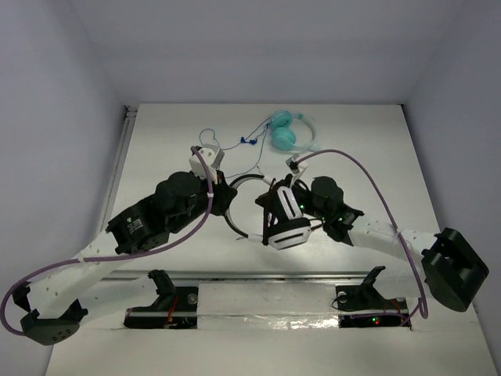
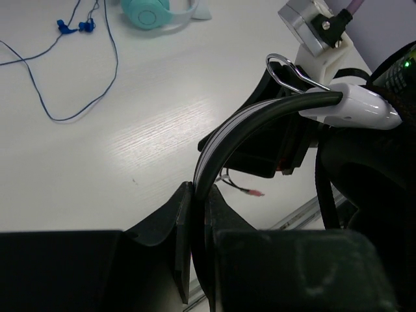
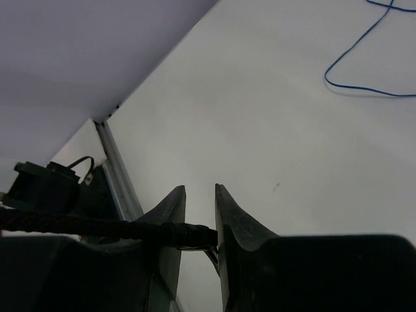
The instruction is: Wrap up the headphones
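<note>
The headphones (image 1: 289, 235) are held off the table between my two arms in the top view, with a white earcup low and the black headband arcing left. My left gripper (image 1: 223, 197) is shut on the black-and-white headband (image 2: 227, 133), which runs up from its jaws (image 2: 200, 190) to a white earcup arm (image 2: 354, 107). My right gripper (image 1: 268, 210) sits just right of the headband. In the right wrist view its jaws (image 3: 200, 190) stand part open, and the thick dark cable (image 3: 97, 224) comes in from the left and ends against the right finger.
The teal headphones (image 1: 286, 133) lie at the back of the table, and the thin blue cable (image 1: 250, 142) of the blue earbuds trails left; both show in the left wrist view (image 2: 153, 10). A metal rail (image 1: 235, 276) runs along the near edge. Grey walls close in the sides.
</note>
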You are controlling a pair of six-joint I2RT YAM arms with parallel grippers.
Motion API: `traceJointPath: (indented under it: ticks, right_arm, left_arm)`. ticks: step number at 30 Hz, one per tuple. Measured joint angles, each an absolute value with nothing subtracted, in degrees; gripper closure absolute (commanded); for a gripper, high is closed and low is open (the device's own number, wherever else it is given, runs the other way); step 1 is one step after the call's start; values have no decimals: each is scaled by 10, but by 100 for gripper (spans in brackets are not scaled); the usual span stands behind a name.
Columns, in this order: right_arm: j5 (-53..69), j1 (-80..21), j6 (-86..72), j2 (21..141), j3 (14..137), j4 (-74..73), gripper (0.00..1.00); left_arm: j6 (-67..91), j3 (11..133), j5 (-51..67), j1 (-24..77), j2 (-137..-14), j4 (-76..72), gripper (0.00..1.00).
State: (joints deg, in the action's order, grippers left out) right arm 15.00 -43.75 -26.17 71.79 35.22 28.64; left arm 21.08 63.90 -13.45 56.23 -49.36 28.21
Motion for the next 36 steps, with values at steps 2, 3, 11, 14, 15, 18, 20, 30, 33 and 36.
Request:
traceJointPath:
  ticks: [2, 3, 11, 14, 15, 18, 20, 30, 33, 36]
  right_arm:
    - [162, -438, -277, 726, 344, 321, 69]
    - [166, -438, -284, 731, 341, 338, 69]
    - [170, -436, -325, 745, 291, 420, 58]
    - [169, -435, -333, 752, 280, 425, 55]
    - [169, -435, -335, 757, 279, 424, 55]
    - [165, -435, -339, 767, 279, 423, 53]
    - [161, -435, -340, 769, 279, 423, 49]
    - [135, -435, -356, 749, 256, 415, 52]
    - [129, -435, -361, 731, 242, 404, 52]
    - [122, -435, -365, 718, 237, 394, 52]
  left_arm:
    - [211, 648, -144, 562, -495, 286, 100]
    - [211, 650, -148, 562, -495, 290, 100]
    - [211, 669, -177, 562, -502, 309, 100]
    - [211, 674, -180, 562, -504, 307, 100]
    - [213, 677, -180, 562, -506, 305, 100]
    - [218, 685, -178, 562, -509, 288, 100]
    - [219, 690, -178, 562, -509, 283, 100]
    - [218, 708, -192, 562, -511, 281, 100]
    - [217, 717, -200, 562, -513, 282, 100]
    - [215, 723, -204, 562, -514, 282, 100]
